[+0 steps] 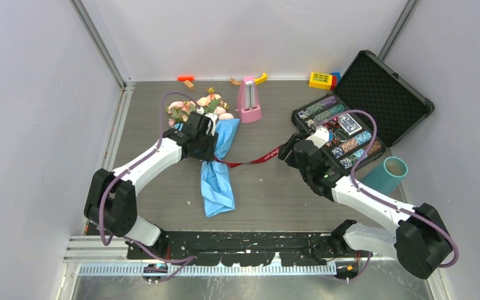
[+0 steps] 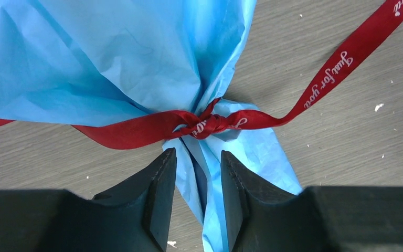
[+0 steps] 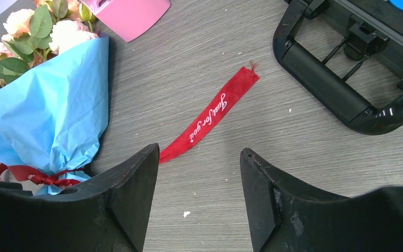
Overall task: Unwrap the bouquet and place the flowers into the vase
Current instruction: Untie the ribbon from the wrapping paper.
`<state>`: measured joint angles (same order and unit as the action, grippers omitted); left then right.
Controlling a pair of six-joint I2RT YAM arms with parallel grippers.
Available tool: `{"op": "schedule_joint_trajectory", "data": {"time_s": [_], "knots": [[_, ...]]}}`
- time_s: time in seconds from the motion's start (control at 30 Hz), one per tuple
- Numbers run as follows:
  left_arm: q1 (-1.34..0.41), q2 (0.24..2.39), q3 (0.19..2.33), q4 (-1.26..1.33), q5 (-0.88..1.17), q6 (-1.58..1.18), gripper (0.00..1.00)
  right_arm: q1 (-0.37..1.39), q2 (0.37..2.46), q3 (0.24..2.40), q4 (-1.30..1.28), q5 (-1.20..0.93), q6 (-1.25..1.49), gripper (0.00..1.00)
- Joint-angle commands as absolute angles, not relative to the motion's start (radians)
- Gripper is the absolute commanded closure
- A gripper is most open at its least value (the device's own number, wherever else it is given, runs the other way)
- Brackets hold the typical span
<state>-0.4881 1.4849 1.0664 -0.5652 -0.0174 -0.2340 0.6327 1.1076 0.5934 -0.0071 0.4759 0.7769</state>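
The bouquet (image 1: 220, 139) lies on the table, its blue paper cone (image 2: 110, 58) tied with a dark red ribbon (image 2: 204, 125). The flowers (image 1: 197, 107) stick out of the cone's far end; in the right wrist view the flowers (image 3: 31, 26) show at top left. My left gripper (image 2: 198, 157) straddles the twisted paper tail just below the knot, its jaws narrow but with a gap beside the paper. My right gripper (image 3: 199, 152) hovers open over bare table, next to the ribbon's loose end (image 3: 210, 118). The teal vase (image 1: 387, 175) lies at the right, beyond my right arm.
A pink metronome-shaped object (image 1: 248, 100) stands just right of the bouquet's flowers. An open black case (image 1: 375, 94) of small items sits at the back right, its handle (image 3: 325, 84) close to my right gripper. Small toy blocks (image 1: 320, 79) lie along the back wall.
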Motion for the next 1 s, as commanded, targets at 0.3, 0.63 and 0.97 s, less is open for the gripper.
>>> {"op": "schedule_joint_trajectory", "data": {"time_s": [0.3,0.63,0.97], "knots": [[-0.488,1.538,1.131,-0.490,-0.046,-0.233,0.66,0.629,1.159,0.639,0.052,0.461,0.778,0.37],[-0.488,1.518,1.127,-0.490,-0.048,-0.251,1.00,0.629,1.202,0.667,0.073,0.410,0.743,0.38],[-0.486,1.396,1.044,-0.419,-0.062,-0.337,1.00,0.635,1.347,0.746,0.186,0.110,0.631,0.40]]}}
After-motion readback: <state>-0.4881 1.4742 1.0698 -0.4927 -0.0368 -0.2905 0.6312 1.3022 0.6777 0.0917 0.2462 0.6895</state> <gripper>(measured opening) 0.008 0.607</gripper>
